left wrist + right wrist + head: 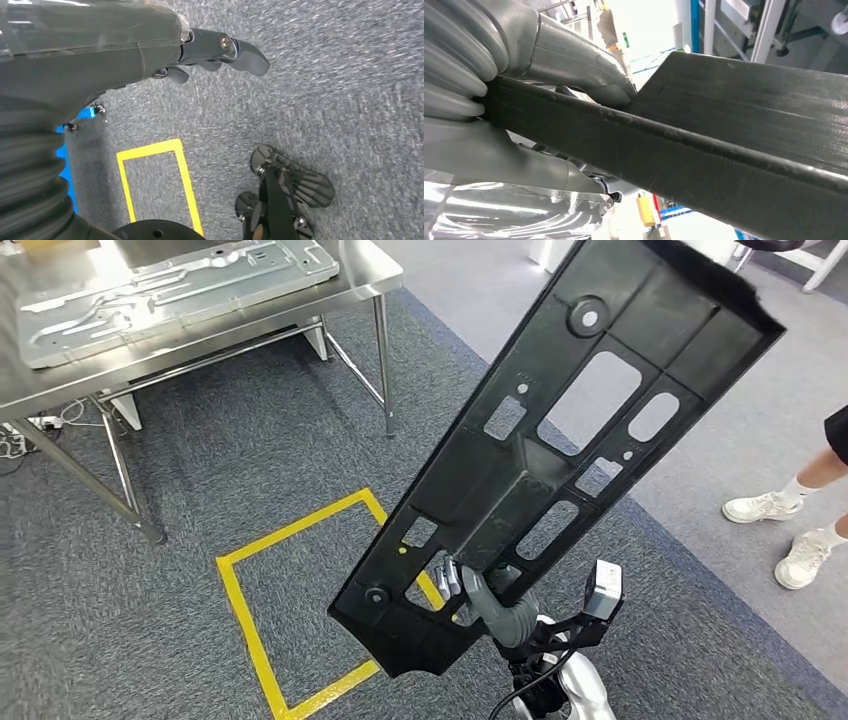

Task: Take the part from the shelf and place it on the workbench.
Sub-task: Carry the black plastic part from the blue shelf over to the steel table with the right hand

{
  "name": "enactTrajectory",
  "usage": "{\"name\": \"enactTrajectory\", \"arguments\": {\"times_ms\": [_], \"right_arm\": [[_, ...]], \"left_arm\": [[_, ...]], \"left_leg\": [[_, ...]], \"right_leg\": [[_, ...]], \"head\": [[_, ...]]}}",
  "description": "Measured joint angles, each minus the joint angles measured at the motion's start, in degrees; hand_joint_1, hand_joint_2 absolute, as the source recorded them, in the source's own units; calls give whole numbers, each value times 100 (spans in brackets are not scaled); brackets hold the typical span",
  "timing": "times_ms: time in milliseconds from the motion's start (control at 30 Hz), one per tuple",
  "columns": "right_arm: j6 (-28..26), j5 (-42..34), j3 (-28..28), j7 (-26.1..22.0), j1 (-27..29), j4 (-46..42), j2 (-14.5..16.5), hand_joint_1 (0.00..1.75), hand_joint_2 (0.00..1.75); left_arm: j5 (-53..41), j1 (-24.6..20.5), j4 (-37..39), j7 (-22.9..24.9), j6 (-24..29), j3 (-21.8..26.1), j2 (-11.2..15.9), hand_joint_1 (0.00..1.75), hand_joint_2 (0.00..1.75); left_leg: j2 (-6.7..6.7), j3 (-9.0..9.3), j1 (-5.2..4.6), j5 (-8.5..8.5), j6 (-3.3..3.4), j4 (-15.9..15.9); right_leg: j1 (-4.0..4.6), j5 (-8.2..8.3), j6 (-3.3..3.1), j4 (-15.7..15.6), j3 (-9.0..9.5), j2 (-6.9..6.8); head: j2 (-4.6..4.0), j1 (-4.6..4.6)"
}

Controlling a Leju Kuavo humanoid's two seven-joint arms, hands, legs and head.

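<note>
A long black plastic panel (560,440) with several cut-outs is raised at a slant in the head view, reaching from low centre to the top right. My right hand (490,600) grips its lower end, thumb and fingers through the openings. In the right wrist view the same panel (734,145) crosses the picture, clamped between the grey thumb and the right hand (544,65). My left hand (220,50) hangs over the grey carpet, fingers loosely curled and holding nothing. The steel workbench (210,335) stands at the upper left with a pale metal sheet (170,290) lying on it.
A yellow taped square (300,600) marks the carpet in front of me. The workbench's legs (385,360) stand near it. A person's legs in white shoes (790,530) are at the right edge on the lighter floor.
</note>
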Motion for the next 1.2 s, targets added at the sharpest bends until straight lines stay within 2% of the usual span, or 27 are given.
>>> {"name": "enactTrajectory", "arguments": {"times_ms": [33,67,100,133,167,200,233,300,367,400,467,533,567,633,667,700,733,767,800,867,900,1000,1067,1100,1167,1200], "right_arm": [[7,-1,-9,-10,-29,2,9,175,175],[13,-1,-20,-20,-47,4,17,175,175],[16,-2,-38,-29,-56,10,21,175,175],[17,-2,-60,-38,-56,19,24,175,175],[13,2,-82,-45,-48,27,23,175,175],[3,15,-104,-57,-38,35,23,175,175],[-19,44,-121,-72,-26,38,24,175,175],[-83,129,-150,-96,-5,37,26,175,175],[-129,184,-173,-104,6,34,27,175,175],[-136,193,-179,-105,9,32,28,175,175],[-141,200,-185,-107,12,27,32,175,175],[-144,202,-191,-108,11,23,37,175,175],[-146,202,-196,-109,14,21,39,175,175],[-150,203,-218,-110,35,23,38,175,175],[-156,202,-233,-110,51,25,38,175,175],[-166,201,-248,-110,63,29,38,175,175],[-178,201,-260,-110,70,33,38,175,175],[-193,201,-268,-110,73,36,38,175,175],[-208,205,-273,-110,71,38,38,175,175],[-227,216,-275,-111,68,39,39,175,175],[-232,221,-275,-115,68,39,40,175,175],[-242,224,-278,-142,79,37,46,175,175],[-242,219,-279,-170,97,30,58,175,175],[-242,215,-279,-184,114,27,65,175,175],[-241,208,-282,-205,176,23,69,175,175],[-241,210,-284,-214,224,23,69,175,175]], "left_arm": [[0,1,0,-17,3,0,6,0,175],[-2,-9,0,-33,3,0,11,0,175],[-5,-24,1,-50,2,-1,11,0,175],[-11,-38,1,-64,1,-3,10,0,175],[-17,-46,1,-74,-1,-5,9,0,175],[-22,-47,1,-81,-3,-8,9,0,175],[-26,-41,0,-81,-5,-11,12,0,175],[-37,-27,0,-74,-9,-15,26,0,175],[-50,-26,1,-65,-9,-18,36,0,175],[-54,-26,1,-62,-8,-20,36,0,175],[-54,-23,0,-55,-6,-22,36,0,175],[-54,-24,0,-47,-3,-24,36,0,175],[-54,-33,0,-44,-2,-26,37,0,175],[-54,-56,1,-43,-1,-28,38,0,175],[-54,-64,1,-40,-1,-28,39,0,175],[-54,-69,1,-36,-1,-28,40,0,175],[-55,-72,1,-29,-2,-28,41,0,175],[-58,-73,1,-19,-3,-29,41,0,175],[-69,-74,1,-3,-3,-31,39,0,175],[-147,-76,1,39,14,-47,29,0,175],[-211,-72,1,67,28,-68,25,0,175],[-377,-46,0,131,51,-166,26,0,175],[-424,-39,-1,143,50,-218,33,0,175],[-440,-36,-1,144,46,-239,36,0,175],[-460,-18,0,144,36,-279,35,0,175],[-467,-2,1,144,33,-297,34,0,175]], "left_leg": [[130,-61,-12,-84,-24,125],[314,-170,-23,-224,-45,364],[520,-336,-18,-412,-63,717],[652,-525,-1,-590,-86,1109],[717,-675,20,-700,-111,1418],[749,-743,43,-717,-133,1562],[768,-684,64,-617,-154,1462],[825,-285,100,-269,-176,724],[882,58,90,-82,-145,94],[895,118,75,-82,-117,-22],[869,126,51,-86,-47,-38],[848,142,56,-69,26,-71],[838,151,63,-60,62,-88],[810,153,57,-64,110,-94],[788,154,46,-68,121,-92],[762,158,34,-73,128,-90],[733,165,23,-76,131,-88],[704,176,15,-85,129,-85],[678,189,10,-97,125,-84],[639,203,-7,-142,91,-79],[629,206,-9,-164,65,-80],[636,246,-2,-219,-32,-81],[691,162,2,-335,-81,181],[719,9,13,-451,-99,489],[738,-446,35,-702,-136,1258],[743,-634,46,-720,-153,1507]], "right_leg": [[-15,12,-34,-35,22,-79],[-29,20,-62,-65,41,-161],[-19,14,-81,-75,54,-247],[-11,5,-91,-75,59,-334],[-6,-5,-93,-74,63,-414],[-5,-16,-85,-72,68,-478],[-10,-27,-71,-68,74,-527],[-21,-54,-28,-53,97,-595],[-8,-81,29,-24,105,-636],[2,-87,58,-18,105,-645],[-2,-90,123,-25,108,-654],[-34,-189,183,106,61,-554],[-44,-320,203,322,-39,-470],[-53,-664,221,1034,-395,-322],[-52,-780,224,1376,-581,-296],[-52,-797,221,1568,-700,-285],[-50,-705,208,1557,-722,-280],[-45,-518,183,1328,-635,-274],[-32,-290,145,943,-462,-259],[8,-52,73,243,-143,-231],[29,-39,45,66,-64,-223],[31,-79,-22,-31,10,-233],[2,-84,-78,-97,127,-250],[-3,-106,-96,-116,190,-265],[2,-189,-113,-121,297,-292],[5,-240,-109,-121,355,-299]], "head": [[0,-9],[0,-19],[0,-28],[0,-37],[0,-37],[0,-37],[0,-37],[0,-37],[0,-34],[0,-31],[0,-26],[0,-25],[0,-24],[0,-21],[0,-21],[0,-21],[0,-22],[0,-22],[0,-22],[0,-22],[0,-23],[0,-25],[0,-33],[0,-38],[0,-42],[0,-42]]}}
